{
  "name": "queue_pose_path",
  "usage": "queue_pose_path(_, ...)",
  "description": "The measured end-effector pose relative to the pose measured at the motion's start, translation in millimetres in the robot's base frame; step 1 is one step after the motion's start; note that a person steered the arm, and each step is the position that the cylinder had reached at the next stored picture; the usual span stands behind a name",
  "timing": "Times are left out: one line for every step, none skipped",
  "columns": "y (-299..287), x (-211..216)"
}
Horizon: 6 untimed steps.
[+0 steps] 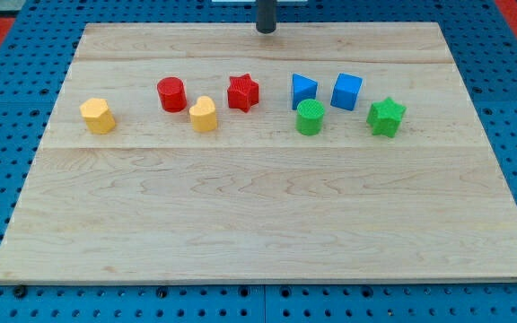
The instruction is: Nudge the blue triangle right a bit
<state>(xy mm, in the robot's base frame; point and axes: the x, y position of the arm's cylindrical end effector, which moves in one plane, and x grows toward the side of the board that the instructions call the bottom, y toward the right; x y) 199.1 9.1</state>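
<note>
While my tip sits well above-left, the blue triangle stands upright, its facing unclear, my gripper visible.

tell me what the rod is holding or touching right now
Nothing. My tip is at the view's top edge of the board, apart from every block, the blue triangle included.

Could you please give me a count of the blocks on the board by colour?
Yellow: 2 (yellow hexagon, yellow heart)
Red: 2 (red cylinder, red star)
Blue: 2 (blue triangle, blue cube)
Green: 2 (green cylinder, green star)
Total: 8
</note>
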Motion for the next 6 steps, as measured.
queue_pose_path(0,0)
queue_pose_path(9,2)
queue_pose_path(10,3)
queue_pose_path(-2,40)
queue_pose_path(13,92)
queue_pose_path(21,127)
